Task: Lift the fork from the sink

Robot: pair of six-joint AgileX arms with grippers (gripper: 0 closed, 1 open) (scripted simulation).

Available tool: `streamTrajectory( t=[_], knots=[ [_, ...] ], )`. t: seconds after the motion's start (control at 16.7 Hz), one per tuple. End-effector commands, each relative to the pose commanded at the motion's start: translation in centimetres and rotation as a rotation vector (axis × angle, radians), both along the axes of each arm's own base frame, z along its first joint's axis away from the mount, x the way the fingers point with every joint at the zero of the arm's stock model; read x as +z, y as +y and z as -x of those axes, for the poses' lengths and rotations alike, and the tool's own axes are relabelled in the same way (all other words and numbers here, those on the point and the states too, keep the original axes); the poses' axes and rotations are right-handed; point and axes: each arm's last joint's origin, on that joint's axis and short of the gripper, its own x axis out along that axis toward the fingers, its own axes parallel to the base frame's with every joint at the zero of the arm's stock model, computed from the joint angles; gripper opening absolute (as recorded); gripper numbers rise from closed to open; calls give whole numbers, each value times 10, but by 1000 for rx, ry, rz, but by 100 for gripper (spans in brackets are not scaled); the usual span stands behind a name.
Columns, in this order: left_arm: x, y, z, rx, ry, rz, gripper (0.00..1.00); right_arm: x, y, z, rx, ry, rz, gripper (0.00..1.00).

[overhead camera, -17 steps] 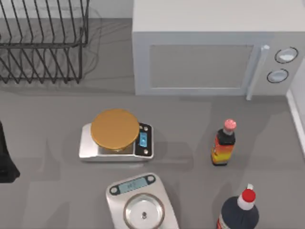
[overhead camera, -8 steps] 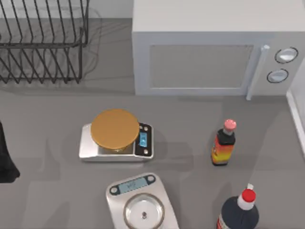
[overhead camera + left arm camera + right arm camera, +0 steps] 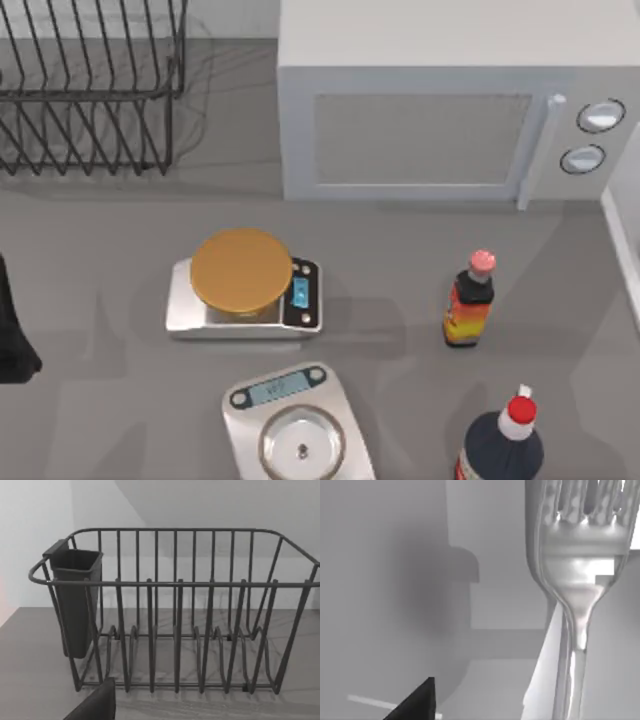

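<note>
Left arm (image 3: 12,330) sits parked at the counter's (image 3: 100,250) left edge, and its wrist camera looks straight at the wire dish rack (image 3: 175,585), a dark cutlery cup (image 3: 75,605) hooked on one end. A dark piece of the left gripper (image 3: 97,705) pokes into that view, but released or clenched, I cannot tell. Over on the right wrist camera, the fork (image 3: 580,580) looms very close, silvery prongs and neck bright, the slim handle running away from them against pale grey walls. A dark piece of the right gripper (image 3: 415,702) shows beside it, apart from the handle; whether that gripper is grasping the fork, I cannot tell. From above, the sink's (image 3: 622,250) pale rim runs along the right edge of the counter, just past the microwave (image 3: 440,110). Mid-counter there's a scale (image 3: 245,295) carrying a tan disc, a second scale (image 3: 295,425) nearer, a small pink-capped bottle (image 3: 470,300), and a dark red-capped bottle (image 3: 500,445).
</note>
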Motion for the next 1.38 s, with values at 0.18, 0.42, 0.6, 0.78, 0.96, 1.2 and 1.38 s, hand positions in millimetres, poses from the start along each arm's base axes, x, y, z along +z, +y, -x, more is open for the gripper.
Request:
streamTrajectory(
  t=[0.18,0.42,0.6,0.78,0.96,1.2,1.38],
  knots=[
    [0,0,0,0,0,0,100,-35,1,6,-1,13,-4,100],
    [0,0,0,0,0,0,100,-40,1,7,-2,17,-5,100],
    [0,0,0,0,0,0,100,-40,1,7,-2,17,-5,85],
    [0,0,0,0,0,0,100,-40,1,7,-2,17,-5,62],
    [0,0,0,0,0,0,100,-40,1,7,-2,17,-5,40],
    [0,0,0,0,0,0,100,-40,1,7,-2,17,-5,10],
    [0,0,0,0,0,0,100,-40,1,7,-2,17,-5,0]
  ],
)
